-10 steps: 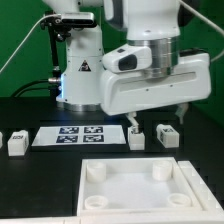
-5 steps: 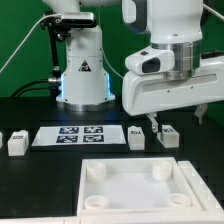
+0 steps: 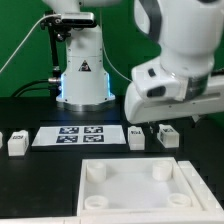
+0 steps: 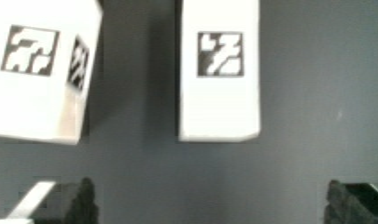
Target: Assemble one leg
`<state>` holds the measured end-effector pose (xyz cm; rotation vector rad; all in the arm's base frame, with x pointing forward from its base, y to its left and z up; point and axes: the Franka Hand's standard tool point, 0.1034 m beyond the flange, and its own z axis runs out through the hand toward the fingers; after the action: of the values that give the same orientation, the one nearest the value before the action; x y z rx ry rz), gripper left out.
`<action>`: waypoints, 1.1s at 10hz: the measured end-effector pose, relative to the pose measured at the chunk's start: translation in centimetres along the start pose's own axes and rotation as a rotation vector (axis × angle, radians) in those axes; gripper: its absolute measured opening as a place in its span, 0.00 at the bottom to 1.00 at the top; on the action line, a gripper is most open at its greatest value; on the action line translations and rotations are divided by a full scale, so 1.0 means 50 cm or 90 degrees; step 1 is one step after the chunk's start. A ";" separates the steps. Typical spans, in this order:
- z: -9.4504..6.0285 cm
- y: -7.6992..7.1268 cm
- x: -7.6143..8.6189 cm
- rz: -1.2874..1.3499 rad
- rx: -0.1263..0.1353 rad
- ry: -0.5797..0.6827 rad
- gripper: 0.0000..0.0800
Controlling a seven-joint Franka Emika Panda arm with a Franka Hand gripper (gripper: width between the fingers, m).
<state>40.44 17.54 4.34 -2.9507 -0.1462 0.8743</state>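
My gripper [image 4: 207,205] hung above the table [image 3: 40,170] with its fingers [image 4: 53,200] spread apart and nothing between them. In the wrist view the leg [image 4: 218,70] sat in line with the gap, its tag facing the camera. A second leg [image 4: 44,75] sat beside it, tilted and not touching it. In the exterior view both stood at middle right, just right of the marker board [image 3: 80,135] and above the large white square part [image 3: 140,185].
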 end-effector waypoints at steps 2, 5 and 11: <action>0.025 -0.009 -0.017 -0.002 0.000 -0.123 0.81; 0.052 -0.004 -0.014 -0.010 0.000 -0.223 0.81; 0.088 0.000 -0.011 -0.009 0.003 -0.215 0.81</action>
<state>37.57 17.60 0.97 -2.7677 -0.1790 1.3612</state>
